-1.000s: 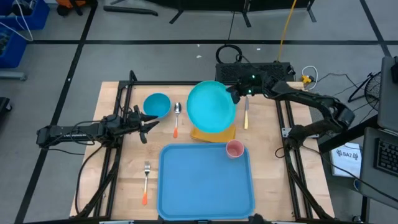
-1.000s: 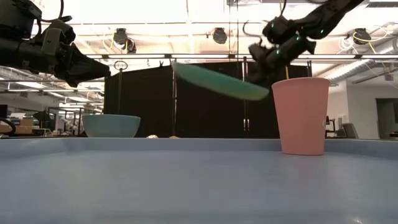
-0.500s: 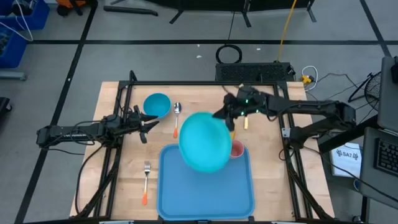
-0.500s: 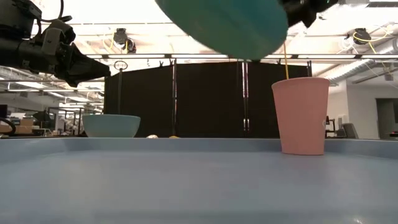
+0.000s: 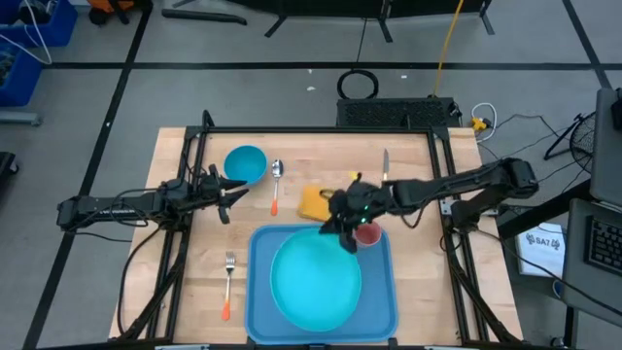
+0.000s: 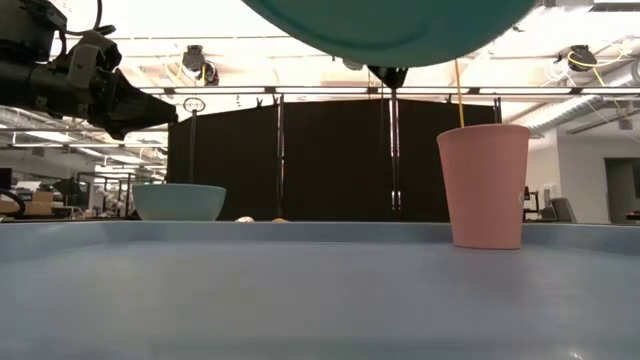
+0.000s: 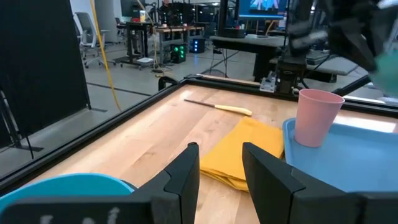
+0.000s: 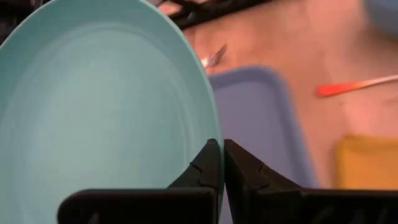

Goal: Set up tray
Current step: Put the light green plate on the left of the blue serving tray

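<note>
Blue plastic, the tray [image 5: 260, 297] lies flat at the near middle of my wooden tabletop [image 5: 428, 282]. Most of its floor is hidden from above by the turquoise plate [image 5: 316, 284], which my right pincer [image 5: 342, 228] pinches by the rim with its fingers [image 8: 208, 163] pressed together. From the low camera I see only the plate's underside, cut off at the top edge, hanging clear above the tray. A pink cup [image 5: 366, 233] stands in the tray's far right corner, partly covered by my right arm. A yellow napkin [image 5: 313, 202] lies just beyond the tray. My left pincer [image 5: 231, 189] hovers beside the small blue bowl [image 5: 245, 162], fingers [image 7: 184, 177] spread and empty. A fork [image 5: 228, 284] lies left of the tray.
</note>
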{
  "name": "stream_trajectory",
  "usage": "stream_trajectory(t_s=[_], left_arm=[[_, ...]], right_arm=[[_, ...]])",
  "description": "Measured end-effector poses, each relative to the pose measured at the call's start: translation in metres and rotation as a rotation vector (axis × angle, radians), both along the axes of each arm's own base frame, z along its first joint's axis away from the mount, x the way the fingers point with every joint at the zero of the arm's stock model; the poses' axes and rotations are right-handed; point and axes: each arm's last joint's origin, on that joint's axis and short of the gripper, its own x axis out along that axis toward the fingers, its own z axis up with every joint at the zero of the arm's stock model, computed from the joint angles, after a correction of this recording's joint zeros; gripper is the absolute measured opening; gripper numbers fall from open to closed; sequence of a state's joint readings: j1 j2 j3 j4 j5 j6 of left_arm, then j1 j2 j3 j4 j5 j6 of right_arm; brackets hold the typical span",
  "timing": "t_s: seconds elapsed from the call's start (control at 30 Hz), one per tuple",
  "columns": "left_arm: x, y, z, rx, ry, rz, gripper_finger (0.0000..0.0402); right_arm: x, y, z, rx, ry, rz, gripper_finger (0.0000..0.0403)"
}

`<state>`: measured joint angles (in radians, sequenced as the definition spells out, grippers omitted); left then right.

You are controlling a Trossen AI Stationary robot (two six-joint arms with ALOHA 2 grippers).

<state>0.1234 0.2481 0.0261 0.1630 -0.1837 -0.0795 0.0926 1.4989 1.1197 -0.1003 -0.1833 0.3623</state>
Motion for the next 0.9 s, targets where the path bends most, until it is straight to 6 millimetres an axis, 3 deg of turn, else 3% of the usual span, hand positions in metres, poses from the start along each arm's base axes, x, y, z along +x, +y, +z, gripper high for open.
stream_trajectory(t_s=[0.37, 0.9], left_arm=[[0.0, 0.0, 0.0, -0.005, 0.0, 0.0, 0.0127], [0.0, 0.0, 0.0, -0.006, 0.004, -0.002, 0.0127]], right_arm=[[0.029, 0.022, -0.038, 0.004, 0.13, 0.011, 0.0], [0.063, 0.017, -0.07, -0.081, 0.213, 0.011, 0.0]])
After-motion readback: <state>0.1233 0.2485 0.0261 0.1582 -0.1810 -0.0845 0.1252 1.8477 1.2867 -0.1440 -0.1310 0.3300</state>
